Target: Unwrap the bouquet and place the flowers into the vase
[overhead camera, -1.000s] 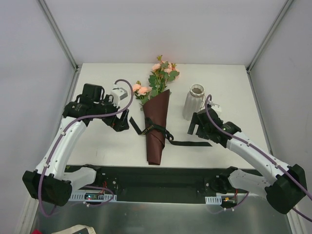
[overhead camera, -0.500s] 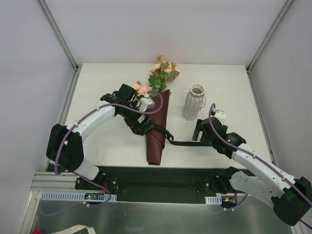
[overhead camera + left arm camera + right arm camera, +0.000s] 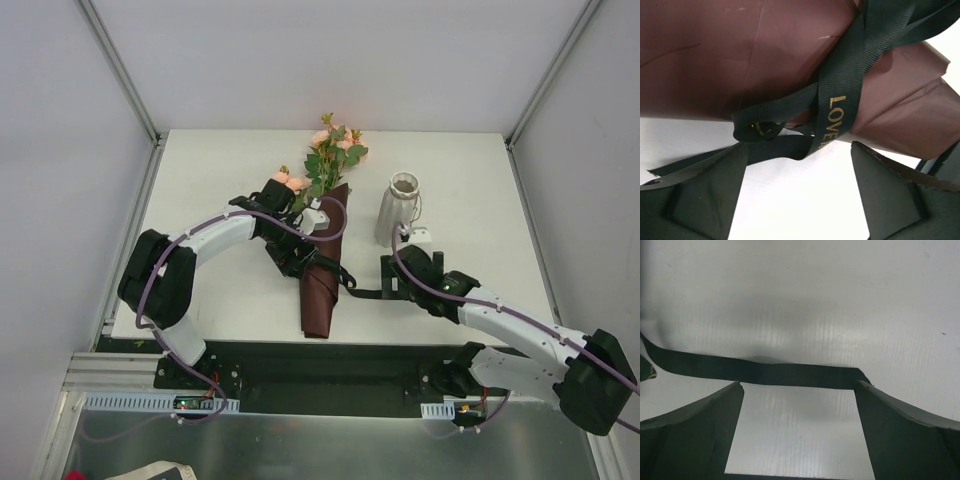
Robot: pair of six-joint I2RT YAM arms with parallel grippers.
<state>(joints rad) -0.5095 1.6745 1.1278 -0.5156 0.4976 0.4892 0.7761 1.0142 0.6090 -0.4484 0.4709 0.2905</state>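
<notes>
The bouquet (image 3: 322, 262) lies on the table, its dark red-brown paper (image 3: 740, 55) tied with a black ribbon (image 3: 837, 112) lettered in gold. Peach-pink flowers (image 3: 331, 158) stick out of its far end. My left gripper (image 3: 296, 262) is low against the wrap's left side, open, and the ribbon's knot loop (image 3: 760, 131) sits just beyond its fingertips (image 3: 705, 190). A ribbon tail (image 3: 765, 372) runs right across the table. My right gripper (image 3: 386, 283) is open just short of that tail, straddling it. The ribbed whitish vase (image 3: 398, 208) stands upright behind the right gripper.
The white table (image 3: 220, 180) is bounded by grey walls at left, right and back. The vase stands close to my right wrist. A loose ribbon end (image 3: 680, 167) trails under my left finger.
My left arm has swung from the table's left side over to the bouquet's ribbon knot. My right gripper has stayed close to the ribbon tail.
</notes>
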